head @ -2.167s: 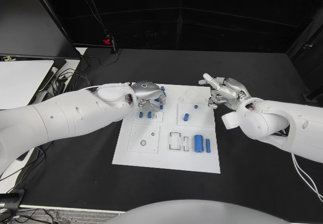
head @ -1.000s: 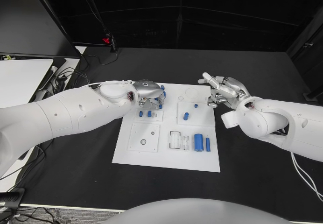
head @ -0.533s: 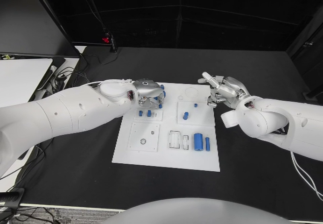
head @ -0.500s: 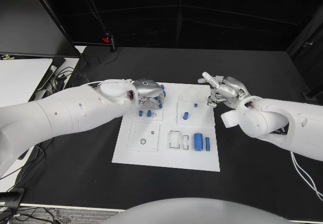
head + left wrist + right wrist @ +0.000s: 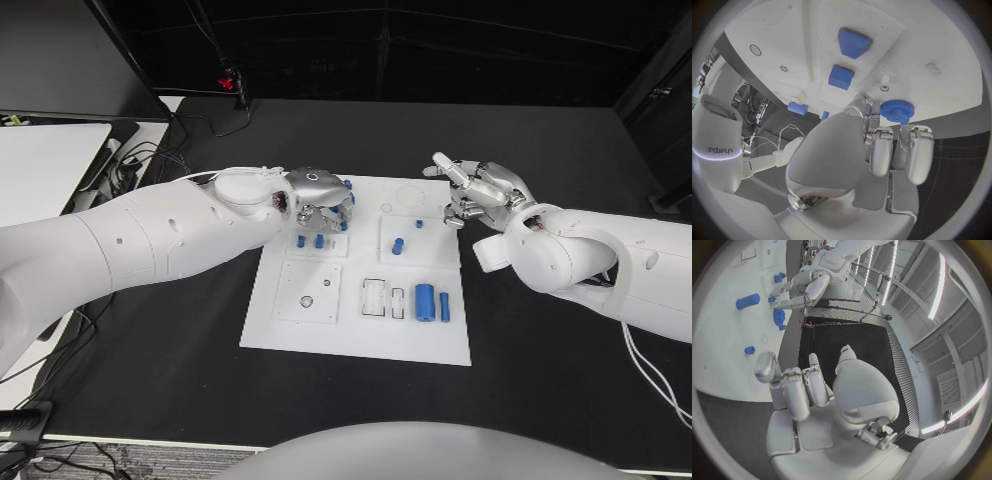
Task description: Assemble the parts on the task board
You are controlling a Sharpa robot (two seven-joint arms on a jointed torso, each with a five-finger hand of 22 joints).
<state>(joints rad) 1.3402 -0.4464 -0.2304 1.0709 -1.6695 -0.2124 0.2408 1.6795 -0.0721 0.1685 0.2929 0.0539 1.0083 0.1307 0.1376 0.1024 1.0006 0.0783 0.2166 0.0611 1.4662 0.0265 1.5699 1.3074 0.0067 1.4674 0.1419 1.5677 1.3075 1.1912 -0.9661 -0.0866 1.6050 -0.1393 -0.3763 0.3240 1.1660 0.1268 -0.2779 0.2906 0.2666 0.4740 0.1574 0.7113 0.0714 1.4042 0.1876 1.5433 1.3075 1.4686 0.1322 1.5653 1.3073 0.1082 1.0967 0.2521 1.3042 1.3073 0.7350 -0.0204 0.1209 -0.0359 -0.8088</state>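
The white task board (image 5: 361,330) lies mid-table. My left hand (image 5: 320,200) hovers over its far left corner with fingers curled. In the left wrist view its fingertips (image 5: 879,145) pinch a blue gear (image 5: 894,110) close above the board, beside a small white peg (image 5: 884,80). My right hand (image 5: 483,192) is at the board's far right edge, fingers apart, holding nothing. A large blue cylinder (image 5: 424,302) and a thin blue pin (image 5: 446,308) lie near the board's right side. Small blue parts (image 5: 397,246) stand in the upper middle.
Two short blue pegs (image 5: 310,242) stand just under my left hand. Two blue blocks (image 5: 853,42) lie farther along the board in the left wrist view. Black table surrounds the board; cables (image 5: 144,160) lie at the far left.
My left hand has edged slightly toward the board's far edge, still curled around the gear. The right hand has stayed in place.
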